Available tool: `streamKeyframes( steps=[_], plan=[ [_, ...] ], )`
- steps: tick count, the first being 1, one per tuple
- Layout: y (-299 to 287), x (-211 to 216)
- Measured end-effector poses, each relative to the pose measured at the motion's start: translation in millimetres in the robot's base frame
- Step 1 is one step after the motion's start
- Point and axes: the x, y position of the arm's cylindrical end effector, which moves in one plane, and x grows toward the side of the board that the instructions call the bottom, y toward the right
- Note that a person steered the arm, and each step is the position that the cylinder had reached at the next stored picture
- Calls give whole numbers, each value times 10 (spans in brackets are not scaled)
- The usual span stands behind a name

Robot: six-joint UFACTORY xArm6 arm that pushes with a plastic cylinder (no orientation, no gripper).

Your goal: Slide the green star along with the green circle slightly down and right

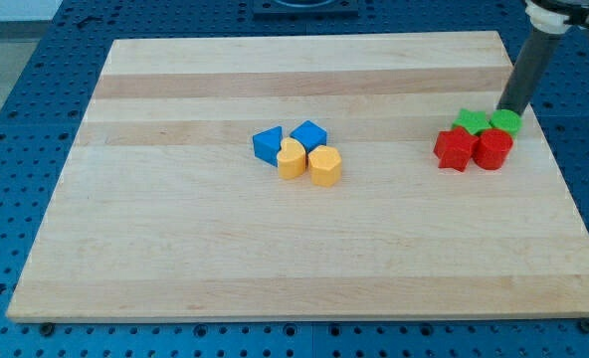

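My tip [503, 109], bare and holding nothing, sat at 12 o'clock of green circle [506, 122] | green star [470, 122] at its 9 | risk: red blocks [474, 148] touching at 6 would get dragged along.

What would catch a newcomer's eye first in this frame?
Probably the dark rod slanting in from the view's top right, my tip just above the green circle and beside the green star. Two red blocks sit tight below those. A blue and yellow cluster holds the board's centre.
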Motion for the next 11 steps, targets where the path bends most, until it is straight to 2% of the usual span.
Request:
streamKeyframes(
  steps=[3,4,5,6,7,9,11],
  plan=[
    [0,744],
    [0,745],
    [0,533],
    [-92,-52],
    [-153,-91],
    [-944,-156],
    [-946,-145]
  ],
)
